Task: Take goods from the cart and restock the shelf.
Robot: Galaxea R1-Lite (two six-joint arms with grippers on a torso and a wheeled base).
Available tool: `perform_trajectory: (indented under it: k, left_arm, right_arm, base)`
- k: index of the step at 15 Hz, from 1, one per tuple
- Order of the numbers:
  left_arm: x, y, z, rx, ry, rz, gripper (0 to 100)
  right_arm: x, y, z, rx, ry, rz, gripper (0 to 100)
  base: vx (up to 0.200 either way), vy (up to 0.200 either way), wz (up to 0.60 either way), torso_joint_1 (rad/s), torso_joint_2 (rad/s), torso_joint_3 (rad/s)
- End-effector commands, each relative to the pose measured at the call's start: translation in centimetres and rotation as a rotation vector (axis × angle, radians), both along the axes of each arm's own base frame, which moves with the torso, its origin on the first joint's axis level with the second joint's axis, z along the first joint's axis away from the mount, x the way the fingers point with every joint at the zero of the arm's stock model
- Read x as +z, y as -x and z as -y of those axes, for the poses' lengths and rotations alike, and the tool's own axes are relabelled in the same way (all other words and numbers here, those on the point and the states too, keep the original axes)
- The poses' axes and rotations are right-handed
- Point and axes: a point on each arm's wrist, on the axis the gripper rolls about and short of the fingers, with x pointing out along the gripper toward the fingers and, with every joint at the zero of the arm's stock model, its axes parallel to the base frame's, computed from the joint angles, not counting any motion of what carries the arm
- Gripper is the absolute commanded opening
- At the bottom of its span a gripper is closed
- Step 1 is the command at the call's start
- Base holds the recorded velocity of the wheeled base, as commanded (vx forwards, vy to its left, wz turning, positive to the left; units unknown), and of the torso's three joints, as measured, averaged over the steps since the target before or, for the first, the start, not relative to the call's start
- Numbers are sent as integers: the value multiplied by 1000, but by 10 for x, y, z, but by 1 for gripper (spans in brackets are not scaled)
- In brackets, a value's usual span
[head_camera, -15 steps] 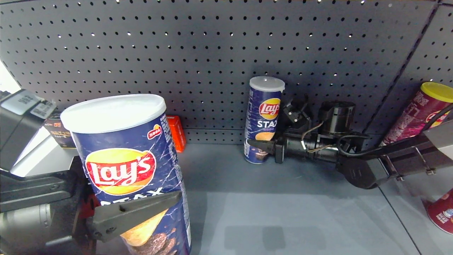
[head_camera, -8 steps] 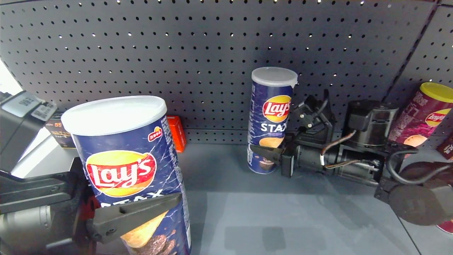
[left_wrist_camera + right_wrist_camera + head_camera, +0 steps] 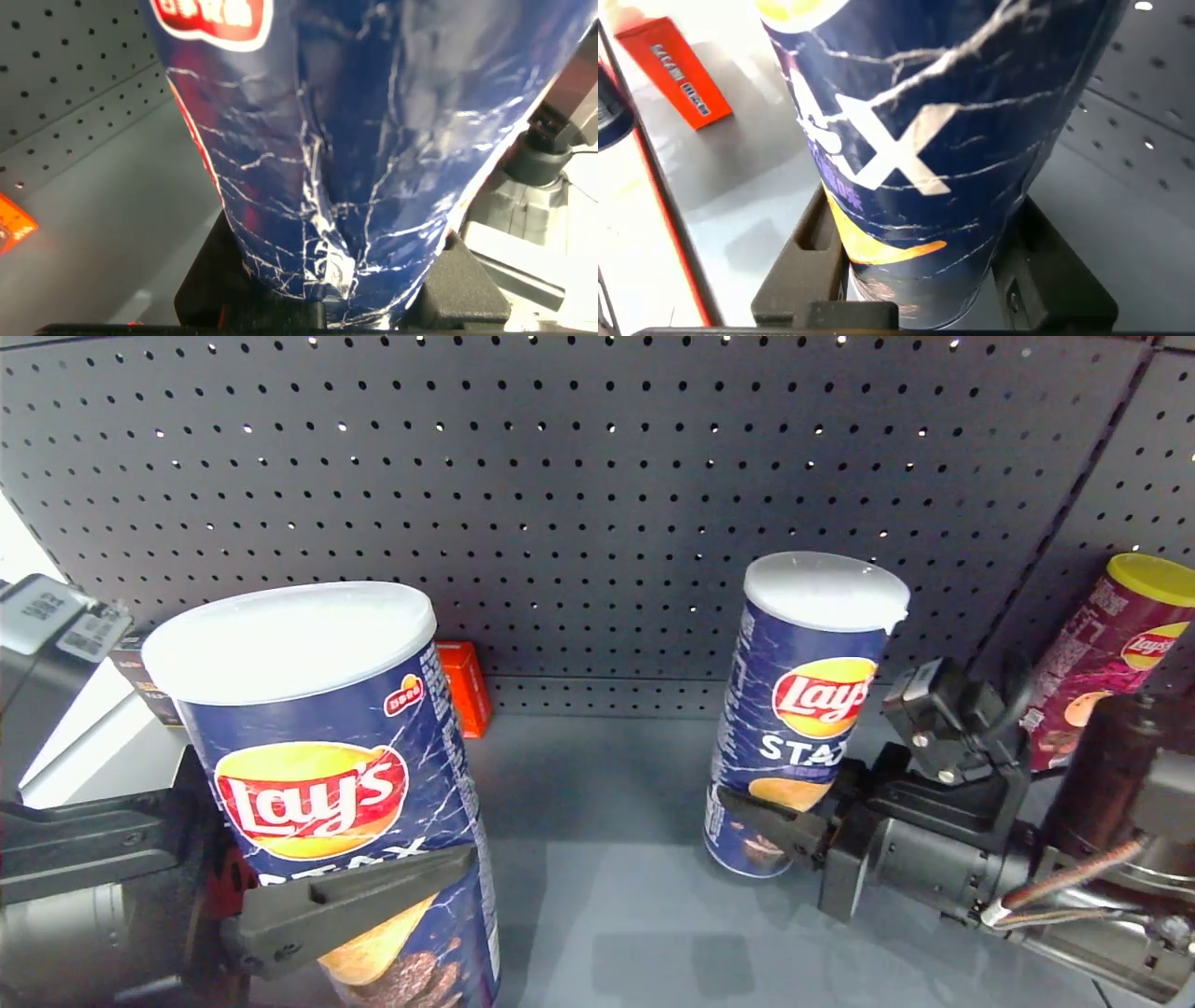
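Observation:
Two blue chip cans with white lids are each held upright. The near can (image 3: pixel 317 747) is at the lower left of the head view, and my left gripper (image 3: pixel 392 896) is shut on its lower body. From the left wrist, that can (image 3: pixel 374 140) stands between the left gripper's (image 3: pixel 327 289) jaws. The second blue can (image 3: pixel 803 709) is at mid-right over the grey shelf floor (image 3: pixel 607 859), with my right gripper (image 3: pixel 761 831) shut on its lower part. Seen from the right wrist, the can (image 3: pixel 943 121) sits in the right gripper (image 3: pixel 924 280).
A dark pegboard (image 3: pixel 560 476) backs the shelf. An orange box (image 3: pixel 467 686) lies at its foot, behind the near can. A purple can with a yellow lid (image 3: pixel 1111 635) leans at the far right. A dark box (image 3: pixel 131 663) sits at the far left.
My right gripper has carried its blue can away from the pegboard, rightward and toward the front of the shelf. The left gripper and its can have hardly moved.

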Motion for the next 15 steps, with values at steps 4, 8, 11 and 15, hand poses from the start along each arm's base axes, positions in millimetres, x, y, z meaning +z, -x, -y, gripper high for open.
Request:
perform_trajectory:
  k: [4, 8, 11, 15]
  left_arm:
    - [0, -2, 1, 7, -5, -2, 0]
    - [-3, -7, 3, 13, -15, -16, 0]
    - [-4, -7, 3, 19, -16, -17, 0]
    - [-5, -7, 3, 19, -19, -21, 0]
  right_arm:
    - [-27, 33, 12, -5, -27, -36, 0]
    - [-45, 34, 10, 2, -17, -50, 0]
    - [-51, 33, 5, 14, -4, -61, 0]
    - [-58, 28, -1, 15, 14, -76, 0]
  base:
    - [0, 0, 0, 0, 0, 0]
    - [0, 0, 0, 0, 0, 0]
    - [0, 0, 0, 0, 0, 0]
    - [0, 0, 0, 0, 0, 0]
